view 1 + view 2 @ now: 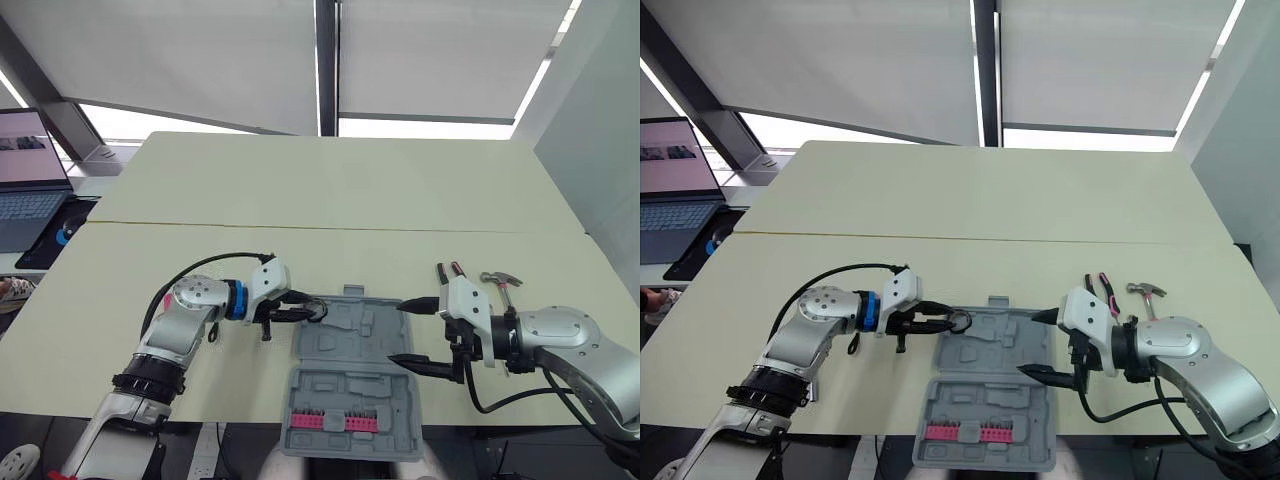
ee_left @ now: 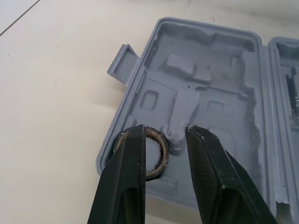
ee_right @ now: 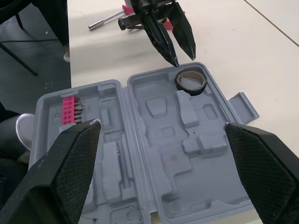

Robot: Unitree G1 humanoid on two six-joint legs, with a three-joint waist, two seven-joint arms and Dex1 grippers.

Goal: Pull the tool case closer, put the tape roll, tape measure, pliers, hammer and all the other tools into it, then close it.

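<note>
The grey tool case (image 1: 352, 350) lies open at the table's front middle. The tape roll (image 3: 191, 89) lies flat in the far-left corner of the case's far half. My left gripper (image 1: 318, 306) is closing just over that corner, with one finger across the roll (image 2: 164, 157) and the other beside it. At the case's right edge my right gripper (image 1: 401, 332) is open wide with nothing in it. On the table behind the right gripper lie the red-handled pliers (image 1: 447, 270) and the hammer (image 1: 500, 283).
A pink bit holder (image 1: 333, 421) sits in the case's near half. A small metal tool with a pink handle (image 3: 106, 20) lies on the table under my left arm. A laptop (image 1: 25, 170) stands at the far left. The table's front edge is under the case's near half.
</note>
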